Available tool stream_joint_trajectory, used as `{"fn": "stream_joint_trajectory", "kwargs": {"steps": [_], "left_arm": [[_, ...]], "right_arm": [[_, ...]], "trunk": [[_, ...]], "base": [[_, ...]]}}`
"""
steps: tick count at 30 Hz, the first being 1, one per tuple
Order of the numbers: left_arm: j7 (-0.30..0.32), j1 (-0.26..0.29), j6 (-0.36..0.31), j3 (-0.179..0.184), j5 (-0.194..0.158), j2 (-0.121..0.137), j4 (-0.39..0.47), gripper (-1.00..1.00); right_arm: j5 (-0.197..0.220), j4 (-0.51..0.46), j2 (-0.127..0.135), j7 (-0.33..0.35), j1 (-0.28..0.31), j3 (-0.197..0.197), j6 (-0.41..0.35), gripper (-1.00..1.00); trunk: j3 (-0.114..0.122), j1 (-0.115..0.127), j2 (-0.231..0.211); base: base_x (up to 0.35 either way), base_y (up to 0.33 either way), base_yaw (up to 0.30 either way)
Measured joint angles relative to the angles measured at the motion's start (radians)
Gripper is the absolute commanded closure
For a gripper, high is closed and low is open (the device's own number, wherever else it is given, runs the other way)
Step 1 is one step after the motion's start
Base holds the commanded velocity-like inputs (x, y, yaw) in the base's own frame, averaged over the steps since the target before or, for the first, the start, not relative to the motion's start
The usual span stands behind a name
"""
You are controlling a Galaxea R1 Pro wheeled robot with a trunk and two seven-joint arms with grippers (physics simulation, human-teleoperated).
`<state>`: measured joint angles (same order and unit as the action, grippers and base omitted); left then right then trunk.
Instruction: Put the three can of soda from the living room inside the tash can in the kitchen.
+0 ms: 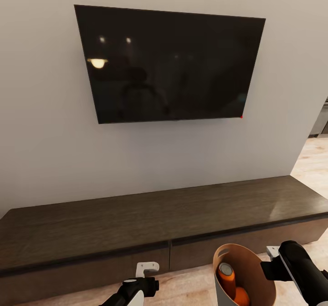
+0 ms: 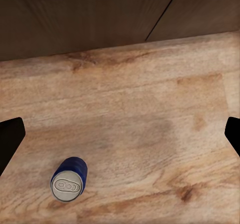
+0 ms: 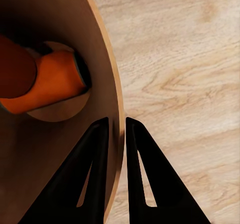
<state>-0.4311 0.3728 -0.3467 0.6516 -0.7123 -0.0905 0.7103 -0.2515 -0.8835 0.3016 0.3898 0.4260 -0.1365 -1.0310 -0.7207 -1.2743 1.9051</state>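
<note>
The tash can (image 1: 228, 292), pale grey outside and tan inside, hangs upright from my right hand (image 3: 116, 126), whose two fingers pinch its rim, one inside and one outside the wall. Two orange soda cans lie inside it: one (image 1: 226, 275) leans with its grey top up, the other (image 1: 241, 296) sits lower at the bottom. The blue can (image 2: 70, 179) stands upright on the light wood floor (image 2: 150, 124), grey top facing my left wrist camera.

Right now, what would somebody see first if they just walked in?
The big black flat TV on the pale wall, above a long low dark-wood cabinet. Then the round pale bin, pinched at its rim by the right gripper, with orange cans inside, and a blue can standing on the wood floor.
</note>
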Motion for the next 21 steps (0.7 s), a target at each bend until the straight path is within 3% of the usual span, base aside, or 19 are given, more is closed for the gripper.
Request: {"fn": "stream_joint_trajectory", "kwargs": {"steps": [21], "left_arm": [[0.0, -0.001, 0.003, 0.0, 0.0, 0.0, 0.0, -1.0]], "right_arm": [[-0.003, 0.0, 0.001, -0.002, 0.0, 0.0, -0.013, 1.0]], "trunk": [[0.0, 0.0, 0.0]], "base": [[0.0, 0.0, 0.0]]}}
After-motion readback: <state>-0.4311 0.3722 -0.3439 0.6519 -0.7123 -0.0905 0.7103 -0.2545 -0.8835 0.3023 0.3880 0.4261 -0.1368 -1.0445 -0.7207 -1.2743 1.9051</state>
